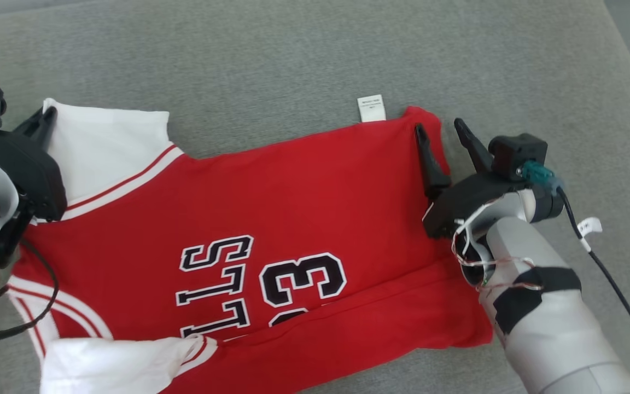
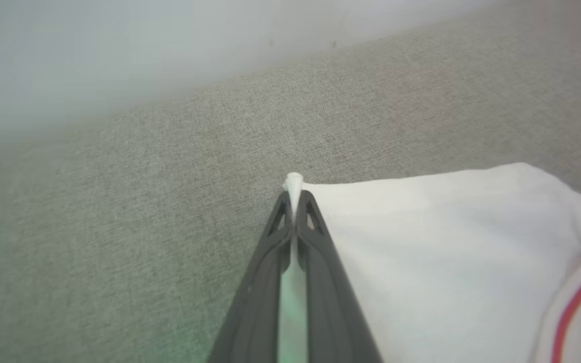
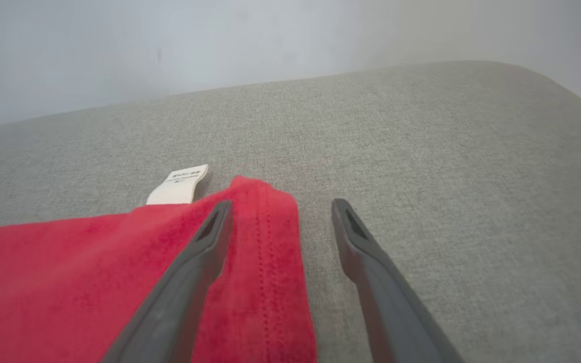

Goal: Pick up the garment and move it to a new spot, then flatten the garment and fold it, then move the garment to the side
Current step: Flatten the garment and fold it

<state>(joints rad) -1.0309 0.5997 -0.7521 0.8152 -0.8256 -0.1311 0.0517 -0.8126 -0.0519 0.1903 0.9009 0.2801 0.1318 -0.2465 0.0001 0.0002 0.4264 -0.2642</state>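
Note:
The garment (image 1: 271,208) is a red jersey with white sleeves and black-and-white lettering, spread across the grey cushion. My left gripper (image 1: 44,123) is at the far left, shut on the edge of the white sleeve (image 2: 447,237); in the left wrist view a thin fold of white cloth sticks out between the closed fingertips (image 2: 295,194). My right gripper (image 1: 438,128) stands open at the jersey's far right hem corner (image 3: 265,212), one finger over the red cloth and the other over bare cushion. A white care label (image 1: 371,108) pokes out past the hem.
The grey fabric cushion (image 1: 293,54) stretches beyond the jersey toward the back and right, with its rounded edge (image 3: 547,80) at the right. A black cable (image 1: 610,279) trails from my right wrist.

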